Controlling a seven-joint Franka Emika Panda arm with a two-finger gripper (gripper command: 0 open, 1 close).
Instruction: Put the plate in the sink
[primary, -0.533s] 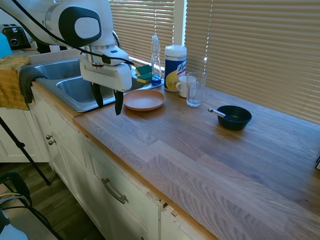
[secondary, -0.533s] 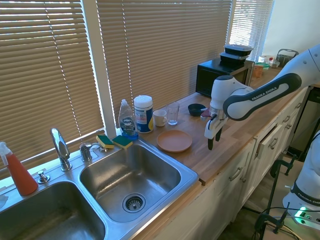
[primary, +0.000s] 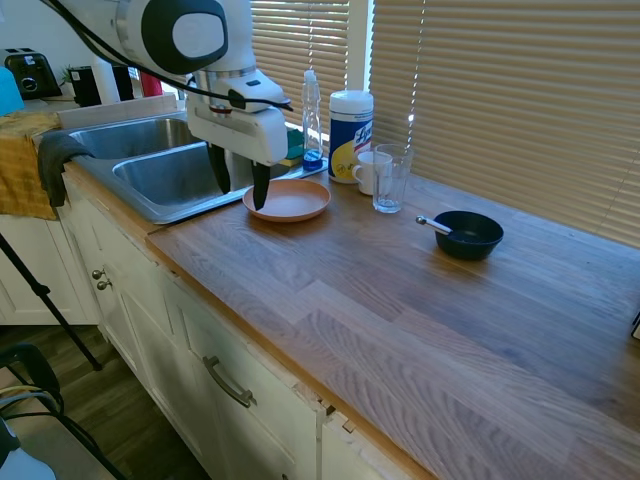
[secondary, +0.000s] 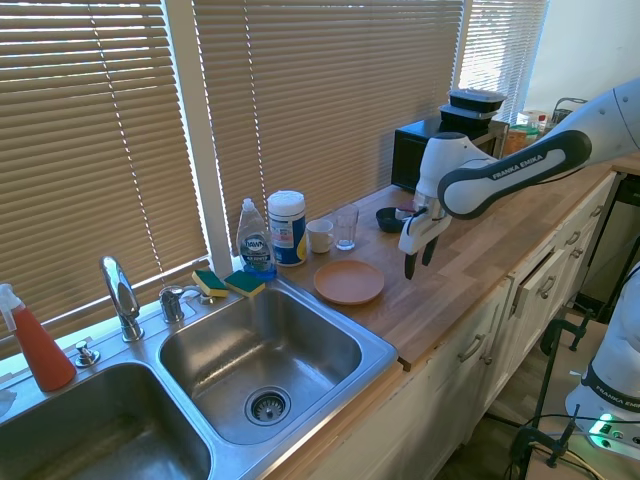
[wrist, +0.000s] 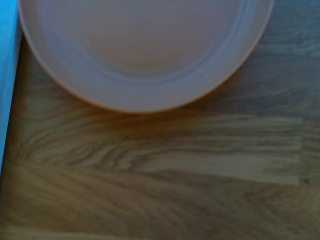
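Gripper (primary: 238, 187) with black fingers spread wide and empty, poised over the near rim of the round salmon-pink plate (primary: 289, 199) lying flat on the wooden counter (primary: 400, 290), stainless steel sink (primary: 160, 176) just beyond.

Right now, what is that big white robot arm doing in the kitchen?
The robot arm is reaching for the pink plate on the wooden counter, next to the sink. Its gripper hangs just over the counter beside the plate with its jaws open, holding nothing. The plate lies flat and untouched, so it has not gone into the sink yet.
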